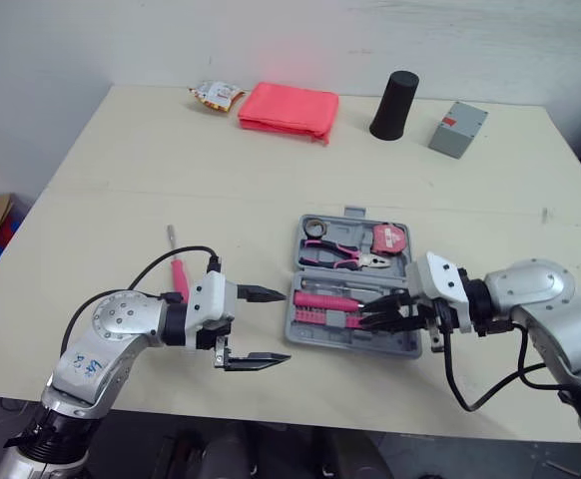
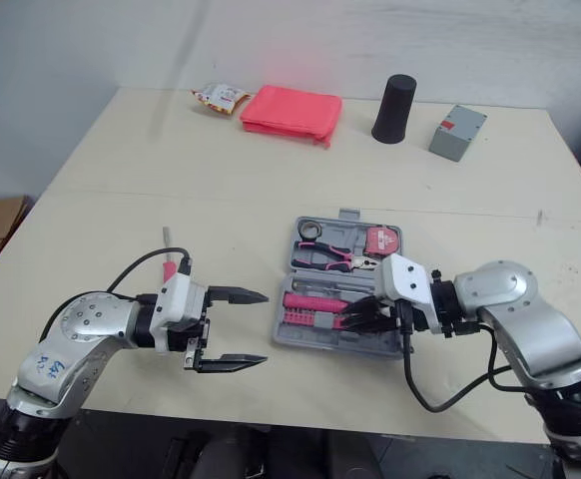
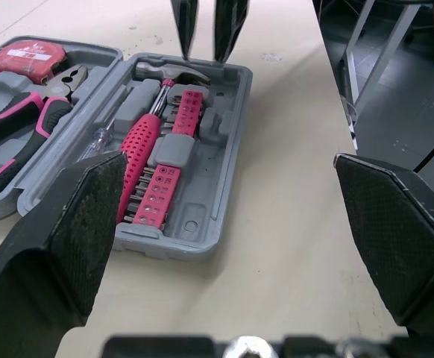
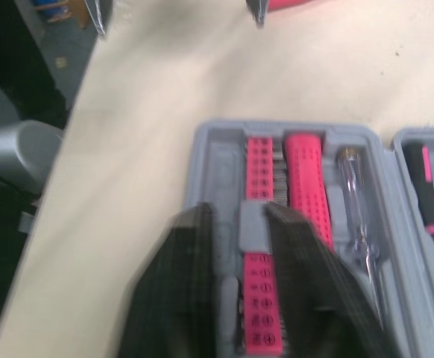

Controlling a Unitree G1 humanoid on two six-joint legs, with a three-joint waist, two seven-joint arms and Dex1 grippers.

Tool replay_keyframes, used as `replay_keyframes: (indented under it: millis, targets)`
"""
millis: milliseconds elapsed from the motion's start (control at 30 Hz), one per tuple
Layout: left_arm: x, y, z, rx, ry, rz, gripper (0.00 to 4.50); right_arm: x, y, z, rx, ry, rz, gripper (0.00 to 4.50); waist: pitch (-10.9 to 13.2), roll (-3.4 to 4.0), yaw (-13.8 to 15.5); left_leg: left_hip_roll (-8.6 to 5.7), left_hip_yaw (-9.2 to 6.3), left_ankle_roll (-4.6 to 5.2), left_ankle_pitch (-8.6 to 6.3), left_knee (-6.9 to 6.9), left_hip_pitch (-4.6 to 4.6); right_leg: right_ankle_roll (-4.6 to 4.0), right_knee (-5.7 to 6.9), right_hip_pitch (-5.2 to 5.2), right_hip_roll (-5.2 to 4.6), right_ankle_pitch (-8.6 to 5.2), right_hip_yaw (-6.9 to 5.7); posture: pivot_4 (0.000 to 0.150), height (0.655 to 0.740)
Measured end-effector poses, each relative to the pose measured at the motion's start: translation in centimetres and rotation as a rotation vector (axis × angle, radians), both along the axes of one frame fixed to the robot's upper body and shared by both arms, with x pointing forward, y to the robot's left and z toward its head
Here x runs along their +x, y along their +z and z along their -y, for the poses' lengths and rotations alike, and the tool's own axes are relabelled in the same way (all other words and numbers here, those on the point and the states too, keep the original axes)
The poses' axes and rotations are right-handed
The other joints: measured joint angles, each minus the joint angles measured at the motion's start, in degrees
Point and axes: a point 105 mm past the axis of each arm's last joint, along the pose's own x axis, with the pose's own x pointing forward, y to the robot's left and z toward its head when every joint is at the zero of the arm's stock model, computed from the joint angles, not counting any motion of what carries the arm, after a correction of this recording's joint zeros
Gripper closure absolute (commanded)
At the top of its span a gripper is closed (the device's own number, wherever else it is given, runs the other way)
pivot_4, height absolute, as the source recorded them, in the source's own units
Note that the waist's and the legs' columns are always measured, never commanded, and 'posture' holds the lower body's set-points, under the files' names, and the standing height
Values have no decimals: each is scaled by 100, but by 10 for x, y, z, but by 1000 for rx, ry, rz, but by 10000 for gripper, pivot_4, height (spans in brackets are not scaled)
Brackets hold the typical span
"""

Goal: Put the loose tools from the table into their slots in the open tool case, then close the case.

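A: Where's the loose tool?
B: The pink screwdriver (image 1: pixel 178 274) lies on the bench (image 1: pixel 121 180), left of the tool case (image 1: pixel 410 344), its long axis roughly parallel to the case's left wall.
A: Nearer arm?
B: Left. The left gripper (image 1: pixel 286 325) hovers level between screwdriver and case, jaws released wide, pointing at the case. The right gripper (image 1: pixel 364 313) hangs over the case's front tray, jaws barely parted, empty

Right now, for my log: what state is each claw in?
Left claw: wide open, empty, beside the grey plastic tool case.
Right claw: slightly open over that case, holding nothing.
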Motion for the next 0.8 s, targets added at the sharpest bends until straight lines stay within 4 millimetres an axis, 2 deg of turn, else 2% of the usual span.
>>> replay_keyframes:
  millis: [67, 200, 400, 500, 667, 767, 800]
  targets:
    - [1, 3, 1, 0, -7, 11, 0, 7, -8, 4, -2, -28, 19, 44785, 0, 0, -6, 1, 2, 0, 1, -1, 5, 1, 1, 1, 1, 0, 2, 1500, 7400]
    - [1, 2, 0, 10, -12, 10, 0, 9, -34, 13, -76, -30, 30, 44785, 0, 0, 7, 2, 2, -3, 2, -6, 6, -2, 0, 0, 4, -1, 2, 1500, 7400]
    - [1, 2, -5, 27, 2, 12, 0, 10, -40, 15, -93, -14, 89, 44785, -5, -9, 6, 3, -2, -4, 1, -4, 40, -1, -4, 42, 3, -1, -2, 1500, 7400]
    - [2, 2, -8, 31, 16, 14, 0, 10, -47, 14, -83, -11, 107, 44785, -9, -25, -1, 6, -5, -10, -21, -22, 119, -6, -29, 126, 1, -4, -6, 1500, 7400]
    - [12, 4, -18, 10, 94, 32, 0, 10, -45, 13, 0, -39, 106, 44785, -15, -34, -9, 20, -9, -9, -51, -23, 144, -19, -42, 160, 4, -10, -17, 1500, 7400]
    - [17, 7, -36, -15, 189, 50, 0, 7, -36, 21, 73, -100, 88, 44785, -7, -21, 14, 20, -8, -14, -54, -24, 113, -24, -41, 127, 4, -14, -17, 1500, 7400]
    - [20, 8, -49, -23, 247, 50, 0, 4, -26, 28, 124, -128, 83, 41804, -6, -19, 21, 20, -6, -14, -55, -23, 100, -22, -40, 112, 4, -16, -15, 1500, 7400]
